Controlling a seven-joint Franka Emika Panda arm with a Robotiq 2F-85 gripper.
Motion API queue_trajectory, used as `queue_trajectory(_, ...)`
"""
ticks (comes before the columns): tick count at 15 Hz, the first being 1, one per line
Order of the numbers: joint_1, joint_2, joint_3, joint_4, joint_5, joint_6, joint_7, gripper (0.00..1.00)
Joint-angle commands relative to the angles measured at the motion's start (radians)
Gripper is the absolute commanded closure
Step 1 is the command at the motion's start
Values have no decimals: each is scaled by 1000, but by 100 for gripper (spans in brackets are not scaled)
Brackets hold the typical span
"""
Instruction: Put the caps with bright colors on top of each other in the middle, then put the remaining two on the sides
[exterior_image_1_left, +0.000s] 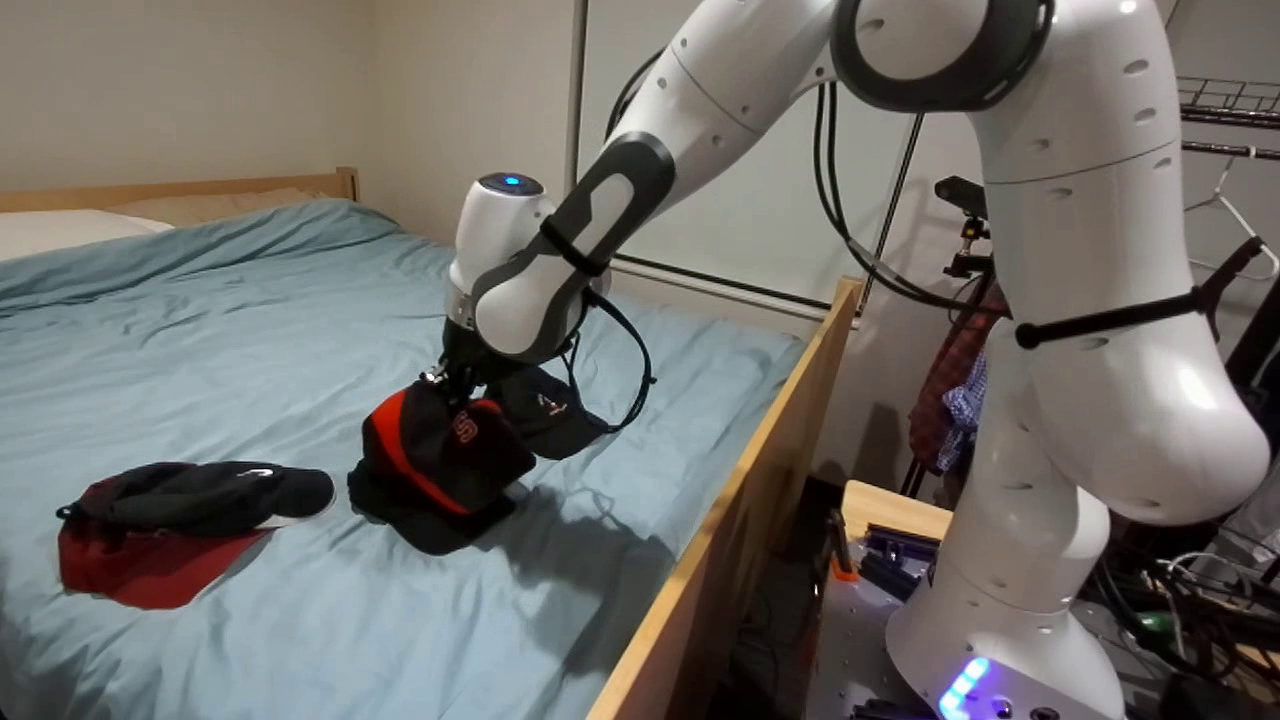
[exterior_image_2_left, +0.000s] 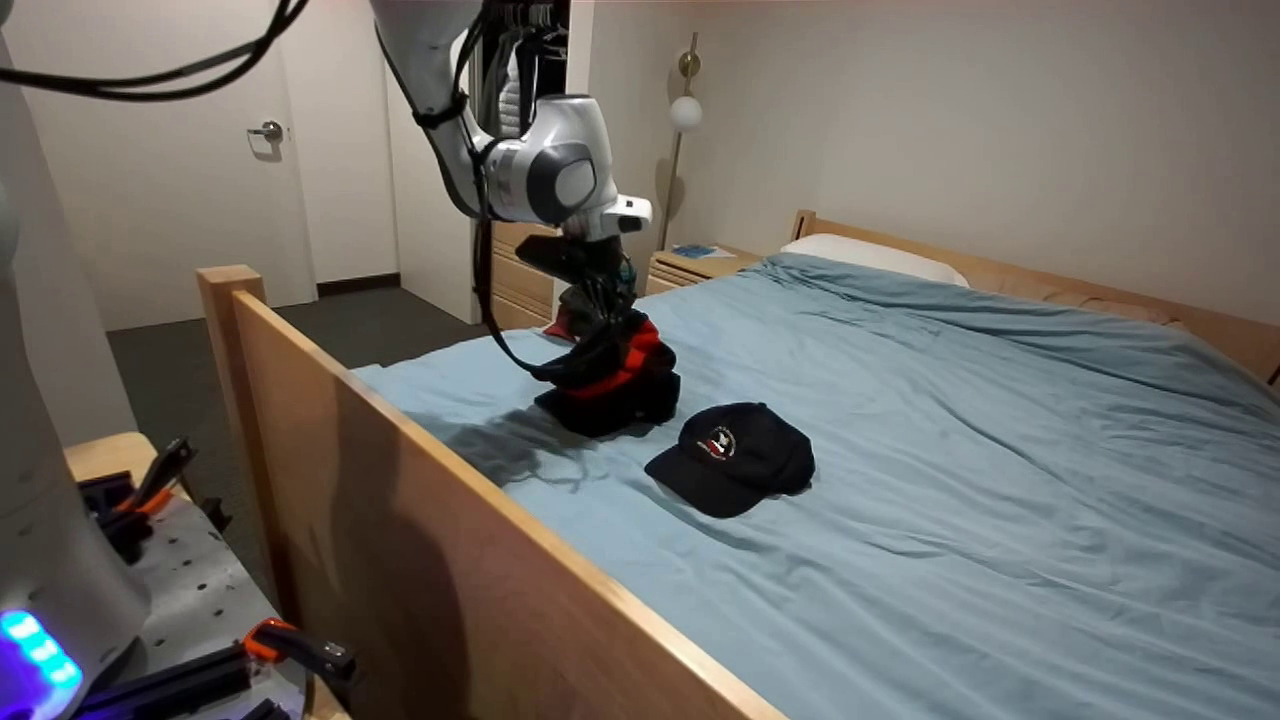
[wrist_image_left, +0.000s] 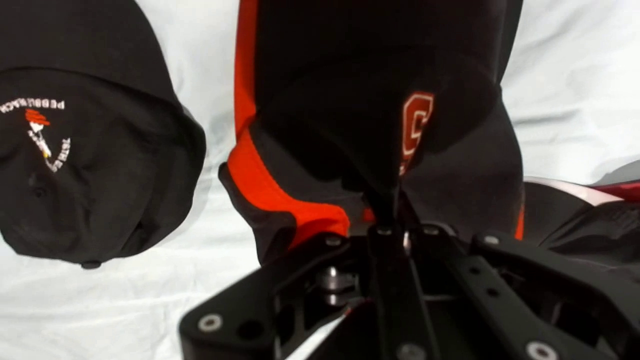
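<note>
My gripper (exterior_image_1_left: 455, 385) points down and is shut on a fold in the crown of a black-and-red cap (exterior_image_1_left: 440, 450). In the wrist view the closed fingers (wrist_image_left: 395, 212) cross this cap's red-and-white letter (wrist_image_left: 416, 125); a bright red band (wrist_image_left: 265, 190) runs along its side. A dark brim (exterior_image_1_left: 430, 530) shows beneath; I cannot tell whether it belongs to another cap. A black cap (exterior_image_2_left: 745, 455) with a small red mark lies beside it on the bed. On its opposite side lies a dark part with a white logo (exterior_image_1_left: 200, 500) over dark red fabric (exterior_image_1_left: 160, 570); one cap or two is unclear.
The caps lie on a bed with a wrinkled blue cover (exterior_image_1_left: 250, 380). A wooden bed board (exterior_image_1_left: 740, 500) stands between the bed and the robot base (exterior_image_1_left: 1000, 640). A black cable (exterior_image_1_left: 640, 350) loops from the wrist. Walls and a headboard (exterior_image_1_left: 180, 190) stand farther off.
</note>
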Motion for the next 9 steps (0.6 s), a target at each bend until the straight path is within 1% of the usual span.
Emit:
queue_trajectory(1, -60, 4, 99, -50, 80, 38, -19, 99)
queue_trajectory(2, -70, 12, 120, -51, 102, 37, -23, 99)
queue_trajectory(5, -77, 24, 140, -65, 129, 44, -15, 99)
queue_trajectory(7, -72, 25, 131, -69, 125, 44, -12, 99)
queue_trajectory(9, -57, 21, 102, -65, 93, 36, -12, 99)
